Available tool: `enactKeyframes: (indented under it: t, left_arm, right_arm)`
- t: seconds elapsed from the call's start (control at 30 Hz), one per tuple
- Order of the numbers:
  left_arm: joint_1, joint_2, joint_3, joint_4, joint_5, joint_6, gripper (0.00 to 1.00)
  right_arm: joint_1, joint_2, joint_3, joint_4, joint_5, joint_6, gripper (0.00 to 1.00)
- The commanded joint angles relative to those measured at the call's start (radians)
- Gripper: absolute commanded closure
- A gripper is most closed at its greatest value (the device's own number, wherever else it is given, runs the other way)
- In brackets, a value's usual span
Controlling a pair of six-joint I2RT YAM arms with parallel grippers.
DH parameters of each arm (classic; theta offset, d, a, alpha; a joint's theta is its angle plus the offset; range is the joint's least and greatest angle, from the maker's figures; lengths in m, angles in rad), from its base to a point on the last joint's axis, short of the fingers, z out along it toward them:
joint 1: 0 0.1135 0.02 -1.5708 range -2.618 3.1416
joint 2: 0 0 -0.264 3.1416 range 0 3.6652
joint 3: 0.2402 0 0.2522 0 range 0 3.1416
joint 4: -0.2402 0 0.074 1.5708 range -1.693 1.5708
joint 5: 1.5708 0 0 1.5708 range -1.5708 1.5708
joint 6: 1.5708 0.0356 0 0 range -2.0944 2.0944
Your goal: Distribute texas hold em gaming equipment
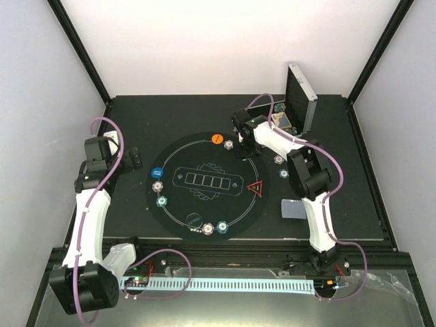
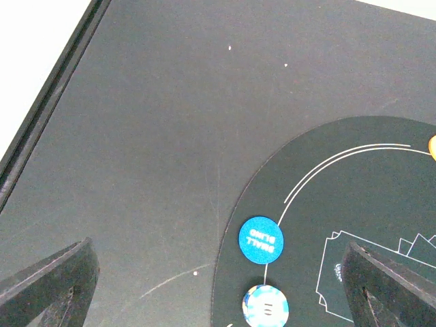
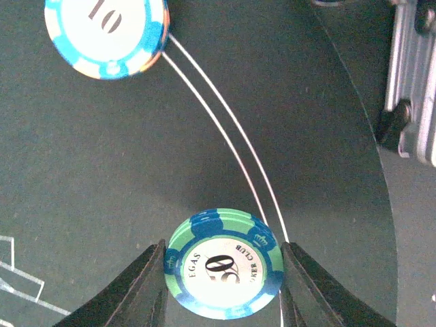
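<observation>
One green chip inside right end effector, contact unclear

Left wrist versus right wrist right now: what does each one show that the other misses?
Only left wrist: the blue disc, a pale chip next to it, a sliver of the orange disc, and the left pincer, open and holding nothing. Only right wrist: the right pincer shut on the green chip, the 10 chip farther along the mat, and the case at the right edge. Both: the mat and the table.
</observation>
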Motion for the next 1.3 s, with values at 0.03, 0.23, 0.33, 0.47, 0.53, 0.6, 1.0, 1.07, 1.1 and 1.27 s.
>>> enactKeyframes:
  t: [0.03,0.23,0.33,0.47,0.53,0.6,1.0,1.07,1.1,1.27]
  left_arm:
    - [-0.005,-0.009,0.015,0.001,0.003,0.015,0.01]
    - [-0.007,-0.005,0.015,0.000,0.003,0.015,0.01]
    - [-0.006,-0.002,0.015,0.001,0.005,0.015,0.01]
    - [-0.006,0.002,0.016,0.001,0.005,0.015,0.01]
    - [-0.007,0.004,0.017,0.001,0.006,0.015,0.01]
    - [-0.007,0.006,0.017,0.001,0.007,0.015,0.01]
    - [-0.007,-0.001,0.015,0.000,-0.001,0.017,0.01]
    - [-0.009,0.000,0.011,0.004,-0.005,0.017,0.01]
    - [-0.009,0.002,0.009,0.005,-0.008,0.016,0.01]
    - [-0.009,0.039,0.019,-0.004,-0.026,0.014,0.01]
  right_arm:
    - [-0.005,0.091,0.135,-0.061,0.030,-0.017,0.58]
    - [-0.004,0.178,0.257,-0.113,0.018,-0.051,0.57]
    - [-0.004,0.209,0.301,-0.141,0.016,-0.067,0.57]
    - [-0.005,0.216,0.306,-0.128,0.010,-0.079,0.56]
    - [-0.004,0.218,0.313,-0.128,0.007,-0.081,0.53]
    - [-0.005,0.215,0.313,-0.129,0.009,-0.083,0.46]
    - [-0.006,-0.199,-0.021,-0.055,0.026,-0.100,0.15]
    - [-0.014,-0.321,-0.130,-0.060,0.074,-0.078,0.12]
    - [-0.025,-0.383,-0.198,-0.067,0.098,-0.060,0.11]
    - [-0.139,-0.633,-0.491,-0.093,0.202,0.045,0.09]
